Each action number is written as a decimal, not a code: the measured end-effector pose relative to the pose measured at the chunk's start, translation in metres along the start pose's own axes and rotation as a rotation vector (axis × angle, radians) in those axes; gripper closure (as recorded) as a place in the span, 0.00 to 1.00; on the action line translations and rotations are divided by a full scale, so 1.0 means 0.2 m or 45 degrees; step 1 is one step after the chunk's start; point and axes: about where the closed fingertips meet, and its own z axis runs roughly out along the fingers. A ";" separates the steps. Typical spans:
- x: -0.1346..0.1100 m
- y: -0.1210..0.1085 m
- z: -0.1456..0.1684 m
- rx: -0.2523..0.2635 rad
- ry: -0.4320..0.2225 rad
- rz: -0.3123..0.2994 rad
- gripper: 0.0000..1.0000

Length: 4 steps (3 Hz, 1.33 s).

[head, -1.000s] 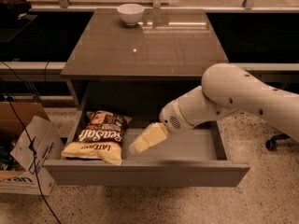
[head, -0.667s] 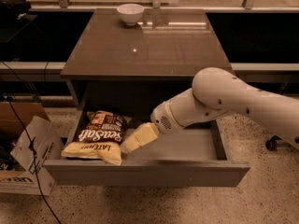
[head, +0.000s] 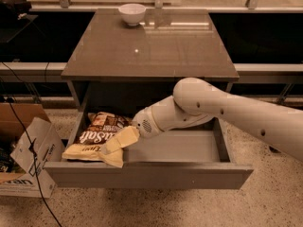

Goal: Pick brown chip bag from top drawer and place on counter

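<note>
The brown chip bag (head: 96,130) lies flat in the left part of the open top drawer (head: 151,175), dark brown end to the back, pale end to the front. My gripper (head: 115,145) reaches in from the right, low in the drawer, over the bag's right front part and hiding that part. The white arm (head: 227,110) crosses above the drawer's right half. The counter (head: 151,46) is the glossy grey-brown top of the cabinet above the drawer.
A white bowl (head: 132,13) stands at the counter's back, left of centre. A cardboard box (head: 26,150) and black cables (head: 28,145) sit on the speckled floor left of the drawer. A railing runs behind the cabinet.
My arm has swung to the left inside the drawer. The gripper has gone from beside the bag's right edge to over its right front part. The bag has not moved.
</note>
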 end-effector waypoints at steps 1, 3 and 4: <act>-0.01 -0.03 0.18 -0.060 -0.032 0.094 0.00; -0.01 -0.08 0.37 -0.094 -0.071 0.252 0.42; -0.04 -0.07 0.38 -0.085 -0.088 0.261 0.65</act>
